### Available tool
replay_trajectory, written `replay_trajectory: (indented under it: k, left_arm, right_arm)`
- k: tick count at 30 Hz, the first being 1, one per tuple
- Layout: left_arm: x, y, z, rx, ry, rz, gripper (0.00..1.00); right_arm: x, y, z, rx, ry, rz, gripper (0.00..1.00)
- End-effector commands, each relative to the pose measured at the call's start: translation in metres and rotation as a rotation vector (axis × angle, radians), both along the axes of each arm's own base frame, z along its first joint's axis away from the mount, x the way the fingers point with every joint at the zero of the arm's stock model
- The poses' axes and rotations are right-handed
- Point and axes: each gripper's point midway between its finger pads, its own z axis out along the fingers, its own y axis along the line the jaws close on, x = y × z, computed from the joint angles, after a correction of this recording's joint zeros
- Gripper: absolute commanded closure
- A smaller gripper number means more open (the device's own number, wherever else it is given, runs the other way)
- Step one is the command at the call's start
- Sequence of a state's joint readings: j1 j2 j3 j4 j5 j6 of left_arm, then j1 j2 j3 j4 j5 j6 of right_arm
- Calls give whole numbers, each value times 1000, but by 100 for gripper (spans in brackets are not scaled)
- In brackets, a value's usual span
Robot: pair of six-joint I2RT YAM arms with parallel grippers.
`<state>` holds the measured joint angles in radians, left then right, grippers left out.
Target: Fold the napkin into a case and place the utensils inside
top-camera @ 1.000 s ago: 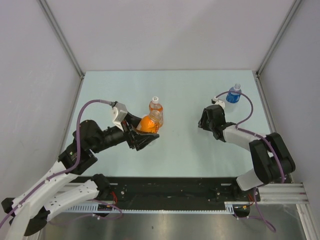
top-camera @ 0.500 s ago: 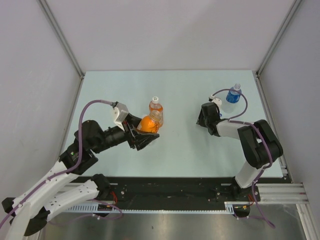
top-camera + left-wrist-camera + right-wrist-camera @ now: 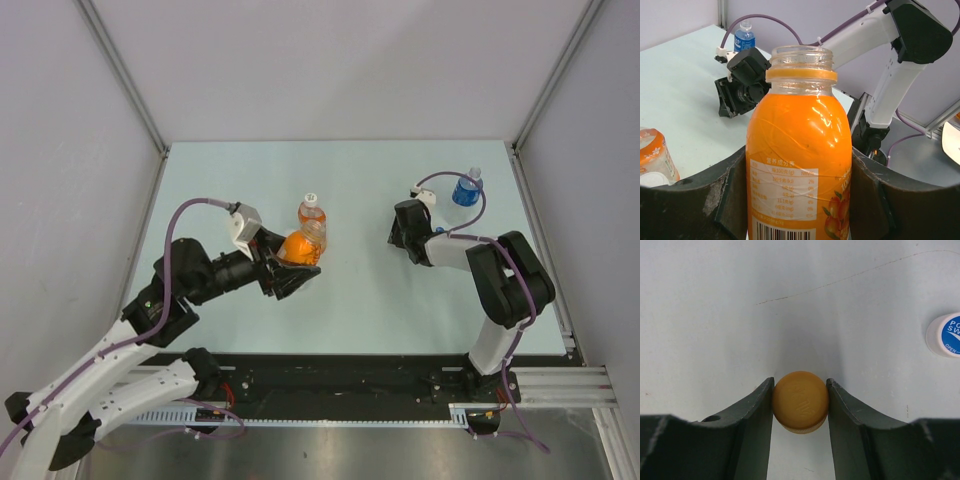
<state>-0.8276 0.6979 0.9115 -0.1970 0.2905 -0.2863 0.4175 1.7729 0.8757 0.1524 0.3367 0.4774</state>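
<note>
A robotics lab test cell: plain grey panel walls [image 3: 330, 60] in metal framing enclose a pale tabletop [image 3: 360, 170] on three sides, and an aluminium rail [image 3: 560, 385] along its near edge carries cabled robot arms [image 3: 510, 290].

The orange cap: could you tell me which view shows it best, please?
Right wrist view: the orange cap sits clamped in the right gripper, seen face-on. The top and left wrist views hide it.

On the orange bottle [image 3: 799, 150], the label bears a small nutrition table with figures like 2% and 0%, above a barcode; the rest is too fine to read. The blue-and-white bottle top [image 3: 944, 335] shows cut-off letters "PO" and "SW". Embossing on the orange cap [image 3: 800, 401] is illegible.
</note>
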Motion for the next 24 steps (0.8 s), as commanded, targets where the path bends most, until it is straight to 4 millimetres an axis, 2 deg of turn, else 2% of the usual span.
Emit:
replay_trajectory:
  k: [1,6,14,19,24]
  left_arm:
    - [4,1,2,-4,-20,14,97]
    - [3,0,2,-6,-21,11,97]
    - [3,0,1,-10,-18,8,96]
    - [3,-1,0,-10,-17,6,96]
    - [2,-1,0,-14,-16,1,96]
  right_arm:
    - [-14,-5,-20,-44,87,-5,77]
    - [-16,-5,-22,-53,110,-6,63]
    - [-19,-6,-28,-58,135,-6,55]
    - [-21,-5,-30,-62,143,-11,43]
    - [-23,-6,-31,-64,150,-13,39]
